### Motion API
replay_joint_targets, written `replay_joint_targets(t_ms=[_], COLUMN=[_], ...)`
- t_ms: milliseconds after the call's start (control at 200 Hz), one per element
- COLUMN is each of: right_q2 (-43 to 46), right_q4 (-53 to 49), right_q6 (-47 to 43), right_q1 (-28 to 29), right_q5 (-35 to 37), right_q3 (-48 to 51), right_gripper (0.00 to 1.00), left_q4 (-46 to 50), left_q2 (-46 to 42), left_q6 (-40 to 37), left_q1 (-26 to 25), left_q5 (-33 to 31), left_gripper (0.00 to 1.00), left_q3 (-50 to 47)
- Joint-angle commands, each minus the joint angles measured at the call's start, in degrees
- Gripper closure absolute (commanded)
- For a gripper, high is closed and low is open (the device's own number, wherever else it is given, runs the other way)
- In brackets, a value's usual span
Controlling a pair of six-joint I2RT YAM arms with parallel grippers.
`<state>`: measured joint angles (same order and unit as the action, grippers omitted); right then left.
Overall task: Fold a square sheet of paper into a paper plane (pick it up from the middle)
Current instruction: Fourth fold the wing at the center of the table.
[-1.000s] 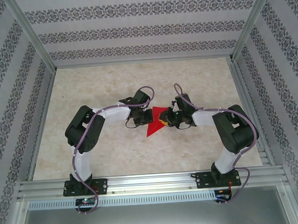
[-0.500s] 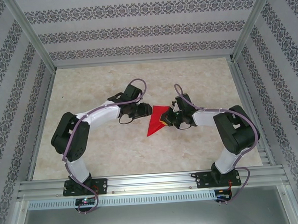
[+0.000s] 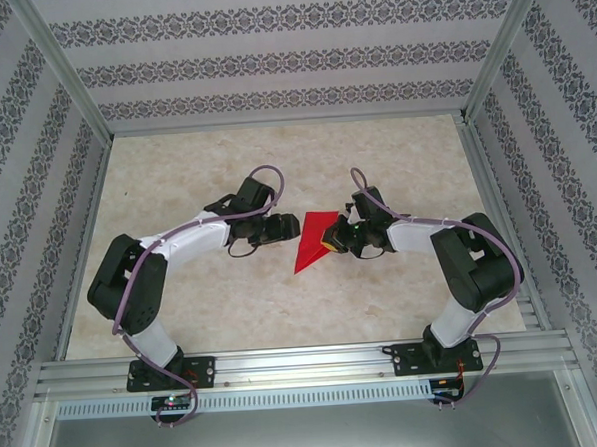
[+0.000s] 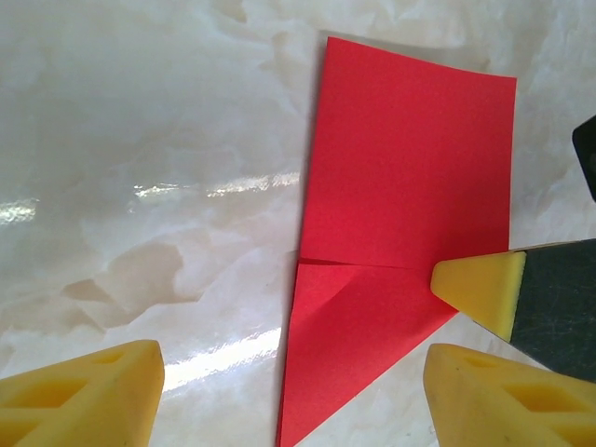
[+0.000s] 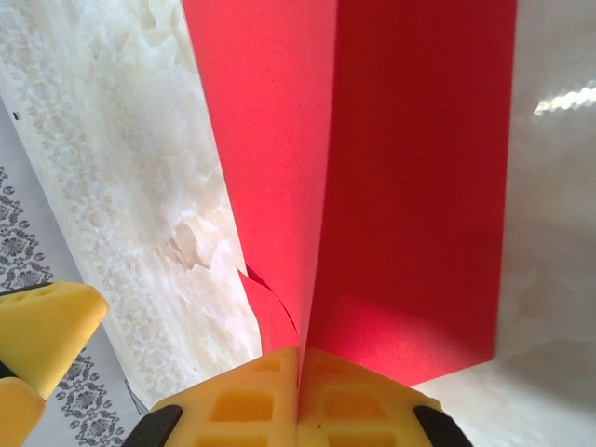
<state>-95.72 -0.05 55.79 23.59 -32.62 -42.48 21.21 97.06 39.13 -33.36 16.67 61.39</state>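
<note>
Around the right gripper [image 5: 300, 372], bare table [image 3: 196, 169] is lying open on all sides, with the walls [image 3: 34, 147] well apart. The paper plane [image 3: 312, 241] is sitting mid-table, red and half-folded, its sharp tip pointing toward the bases. The right jaws are pinching its raised fold. The left gripper [image 4: 293, 396] is standing wide at its left edge, holding nothing.

1. Left arm [image 3: 179, 245]: is rising from its base at the near edge, elbow jutting out to the left, forearm pointing right toward the centre.
2. Left gripper [image 3: 285, 226]: is facing downward, its yellow fingers [image 4: 84, 391] standing spread wide apart.
3. Right arm [image 3: 419, 235]: is arching up from its base, elbow jutting out to the right, forearm pointing left.
4. Right gripper [image 3: 332, 244]: is pressing its yellow fingertips [image 5: 251, 400] tightly together, pinching the near edge of the red paper [image 5: 400, 186].
</note>
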Motion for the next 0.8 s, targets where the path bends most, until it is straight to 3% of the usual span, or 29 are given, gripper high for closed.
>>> replay_joint_targets(t_ms=[0,235,560,794], right_q2=[2.52,6.48,4.07,1.45], right_q4=[-0.89,-7.24,-11.38,-13.19], right_q6=[1.54,7.52,10.13,9.33], right_q1=[0.16,-0.38,-1.61,-1.12], right_q5=[1.6,6.22,4.72,2.84], right_q3=[-1.09,-2.86,-7.71,-10.4], right_gripper=[0.97,0.98,0.98,0.97], left_q4=[-6.63,-19.51,-34.98,-34.43], left_q2=[-2.19,-5.09,-4.01,-2.2], left_q6=[-2.62,-13.4,-31.65,-40.08], left_q1=[0.67,-0.84,-3.06,-3.65], left_q5=[3.15,5.88,7.63,9.44], left_gripper=[0.25,0.26,0.34,0.35], left_q3=[-2.12,-9.23,-14.08,-12.5])
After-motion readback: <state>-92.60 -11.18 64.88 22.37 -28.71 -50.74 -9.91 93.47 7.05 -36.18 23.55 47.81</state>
